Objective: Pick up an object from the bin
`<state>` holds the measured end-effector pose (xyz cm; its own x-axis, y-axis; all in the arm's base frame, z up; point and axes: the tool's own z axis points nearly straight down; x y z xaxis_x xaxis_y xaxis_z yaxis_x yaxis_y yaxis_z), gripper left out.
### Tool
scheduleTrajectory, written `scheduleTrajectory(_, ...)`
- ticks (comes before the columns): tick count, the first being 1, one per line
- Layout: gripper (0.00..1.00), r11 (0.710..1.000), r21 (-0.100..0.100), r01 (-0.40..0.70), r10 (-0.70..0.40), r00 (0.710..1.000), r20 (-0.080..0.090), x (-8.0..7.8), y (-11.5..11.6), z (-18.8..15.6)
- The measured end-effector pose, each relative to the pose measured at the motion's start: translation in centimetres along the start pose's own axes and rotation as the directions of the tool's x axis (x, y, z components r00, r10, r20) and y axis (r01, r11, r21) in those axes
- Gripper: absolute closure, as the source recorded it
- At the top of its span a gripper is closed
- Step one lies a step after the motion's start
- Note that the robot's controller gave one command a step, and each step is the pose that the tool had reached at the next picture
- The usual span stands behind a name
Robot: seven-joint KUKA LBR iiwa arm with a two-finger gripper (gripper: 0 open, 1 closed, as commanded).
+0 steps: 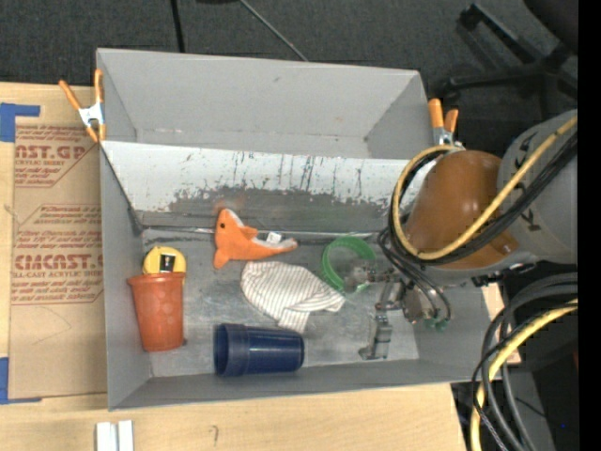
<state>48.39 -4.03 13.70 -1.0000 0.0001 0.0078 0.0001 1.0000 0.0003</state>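
Note:
My gripper [378, 332] is low over the bin floor at the right end, just right of a crumpled white striped cloth [286, 292]. A green ring [340, 256] lies right behind it, touching or nearly touching the gripper's metal parts. A dark blue cup [257, 349] lies on its side near the front wall, left of the gripper. I see nothing held in the gripper.
An orange soft toy animal [237, 238] lies behind the cloth. An orange cup [158, 310] lies on its side at the left wall with a yellow tape measure [163, 261] behind it. The arm's orange cover and cables hang over the bin's right wall.

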Motion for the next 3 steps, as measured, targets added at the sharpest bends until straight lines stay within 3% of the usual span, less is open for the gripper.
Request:
scheduleTrajectory(1, 0.00, 1.000, 0.001, 0.001, -0.001, 1.000, 0.008, -0.2, 0.0, -0.4)
scheduleTrajectory(2, 0.00, 0.999, 0.001, 0.046, -0.046, 0.999, 0.010, -1.7, 3.9, 1.3)
scheduleTrajectory(3, 1.00, 0.999, 0.000, 0.049, -0.049, 0.999, 0.009, -4.2, 4.8, 5.0)
